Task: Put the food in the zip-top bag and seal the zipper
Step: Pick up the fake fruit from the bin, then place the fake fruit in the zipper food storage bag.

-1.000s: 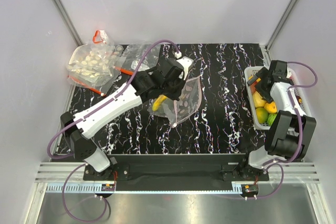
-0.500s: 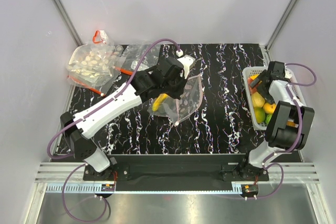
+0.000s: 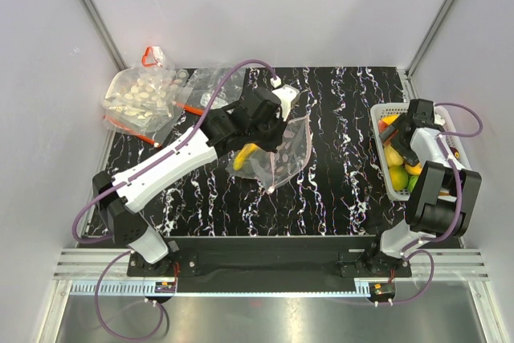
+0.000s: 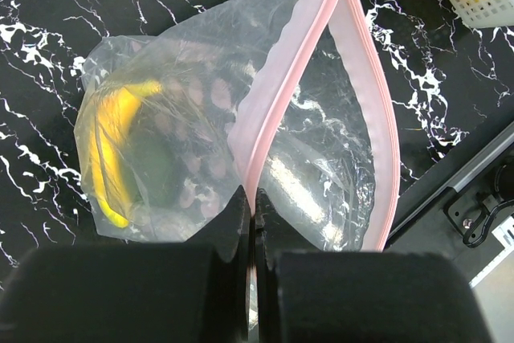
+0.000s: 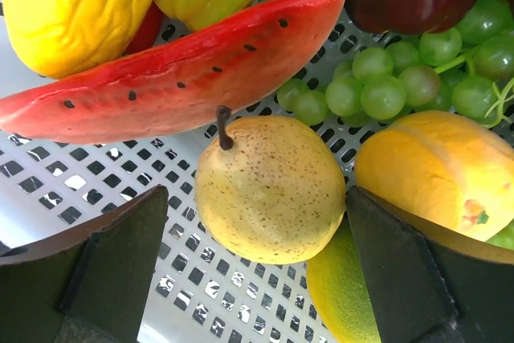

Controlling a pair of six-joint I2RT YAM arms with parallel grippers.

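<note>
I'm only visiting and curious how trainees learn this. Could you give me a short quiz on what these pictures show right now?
1. True or false: the left end effector is shut on the rim of the zip-top bag.
2. Which fruit lies between the fingers of the open right end effector? A pineapple, B pear, C strawberry.
3. Fill in: the food inside the bag is ____ in colour.

Key: 1 true; 2 B; 3 yellow.
</note>
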